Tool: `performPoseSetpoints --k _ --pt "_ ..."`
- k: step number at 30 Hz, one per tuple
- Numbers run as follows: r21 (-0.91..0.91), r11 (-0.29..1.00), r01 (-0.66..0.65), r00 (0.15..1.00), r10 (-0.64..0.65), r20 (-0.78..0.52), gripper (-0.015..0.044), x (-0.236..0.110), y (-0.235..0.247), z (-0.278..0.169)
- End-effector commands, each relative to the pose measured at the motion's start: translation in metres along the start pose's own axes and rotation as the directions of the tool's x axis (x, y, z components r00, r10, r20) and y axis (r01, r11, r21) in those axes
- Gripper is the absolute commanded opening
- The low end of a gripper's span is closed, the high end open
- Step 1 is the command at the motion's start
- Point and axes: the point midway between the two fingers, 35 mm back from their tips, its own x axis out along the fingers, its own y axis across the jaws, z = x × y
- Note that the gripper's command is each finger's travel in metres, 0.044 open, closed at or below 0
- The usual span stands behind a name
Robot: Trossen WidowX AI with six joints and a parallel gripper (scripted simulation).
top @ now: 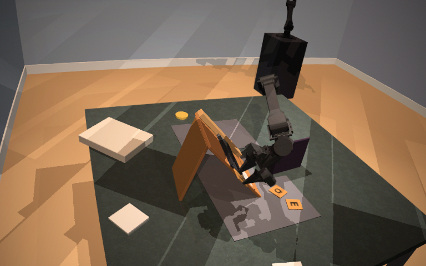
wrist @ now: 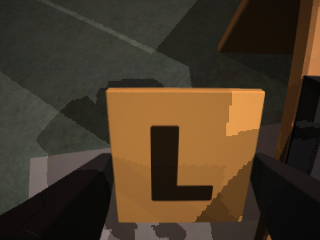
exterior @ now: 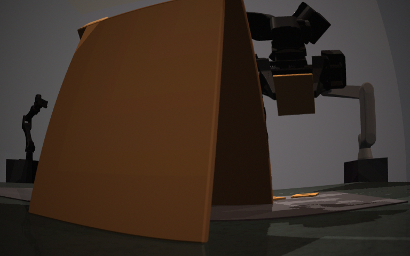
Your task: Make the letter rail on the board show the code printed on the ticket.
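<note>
My gripper (top: 242, 177) (exterior: 295, 96) (wrist: 182, 163) is shut on the orange L tile (exterior: 294, 105) (wrist: 132, 130), holding it by its sides in the air beside the board's lower front. The L is upright in the wrist view. The orange tent-shaped board (top: 188, 159) (exterior: 135, 120) stands on the mat. Its dark letter rail (top: 227, 152) (wrist: 307, 135) runs along the sloping face, partly hidden by the gripper. The Q tile (top: 278, 190) and E tile (top: 294, 204) lie flat on the mat. The code on the ticket cannot be read.
The grey-mauve mat (top: 260, 227) lies under the board. A purple panel (top: 297, 157) stands behind the gripper. A thick cream block (top: 116, 134), a thin cream square (top: 128, 218) and a yellow disc (top: 181, 115) are on the counter. Another pale piece (top: 287, 264) shows at the bottom edge.
</note>
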Motion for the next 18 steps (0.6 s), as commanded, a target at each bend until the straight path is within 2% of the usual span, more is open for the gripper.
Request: performPoseSetpoints --k 1,18 --pt "-0.005 1.0 0.003 1.0 -0.003 0.004 0.0 -0.0004 -0.0031 0.0007" --pt "-0.006 1.0 0.003 1.0 -0.003 0.004 0.0 -0.0004 -0.0109 0.0005"
